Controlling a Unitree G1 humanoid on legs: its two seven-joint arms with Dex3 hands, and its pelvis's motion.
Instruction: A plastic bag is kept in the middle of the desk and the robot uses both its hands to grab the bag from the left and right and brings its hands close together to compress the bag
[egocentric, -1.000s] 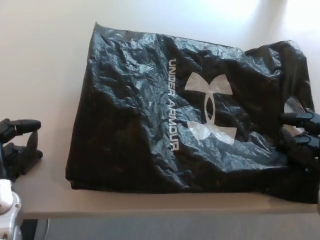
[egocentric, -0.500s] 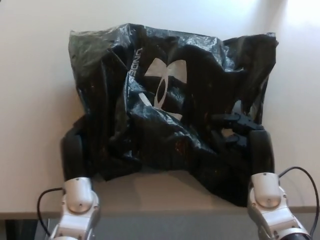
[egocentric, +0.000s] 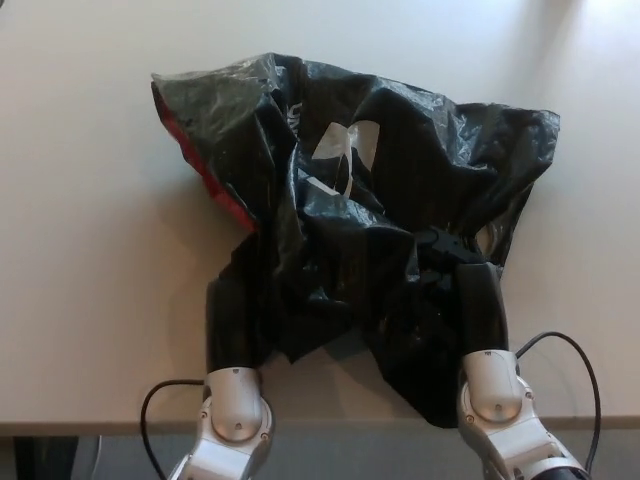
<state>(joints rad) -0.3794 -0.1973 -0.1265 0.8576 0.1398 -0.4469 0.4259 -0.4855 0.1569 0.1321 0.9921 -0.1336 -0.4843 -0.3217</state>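
Left of the white logo (egocentric: 345, 150), down toward the near edge of the desk (egocentric: 80, 250): left hand (egocentric: 232, 312) now pushed in against the plastic bag (egocentric: 400, 200), where a second ago it stood well clear on bare desk. Lost among black folds below and left of the logo, so cannot tell how far closed or whether anything is actually gripped (black on black, no outline to read). Only the dark forearm and silver wrist (egocentric: 236, 408) clear, below the bag's lower left edge.

Up and left of the logo: a red lining (egocentric: 210, 185) now exposed along the bag's left side, turned up as the plastic bunched.

At the logo itself: creased and half folded, lettering mostly gone from sight. Whole bag narrower and heaped up from the flat sheet of a second ago, and again tighter than half a second ago. Sitting mid-desk, lower corner hanging just over the near edge.

Right of and below the logo: right hand (egocentric: 450, 250) drawn well inward from the bag's far right edge, fingers (egocentric: 441, 240) curled down on a fold of plastic and apparently clamped on it.

Judgement: compression well under way, but not close to finished; wide gap left between the two forearms to close.
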